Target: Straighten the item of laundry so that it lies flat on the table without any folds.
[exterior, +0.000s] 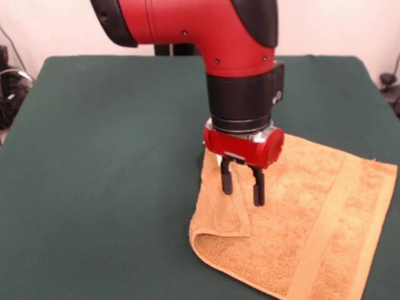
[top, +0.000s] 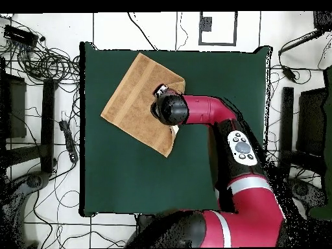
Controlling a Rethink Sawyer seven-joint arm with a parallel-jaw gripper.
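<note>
The golden-orange towel lies on the dark green table at the front right, with a woven band stripe near its right edge. Its left edge is folded over into a flap. My gripper points straight down over the towel, just right of the flap, with its two black fingers apart and nothing between them. Its tips are at or just above the cloth. In the overhead view the towel lies at the table's top left, and my arm's wrist hides the gripper.
Cables and equipment lie on the floor around the table. Dark gear shows past the table's left edge and right edge in the front view. The towel reaches close to the table's front right edge.
</note>
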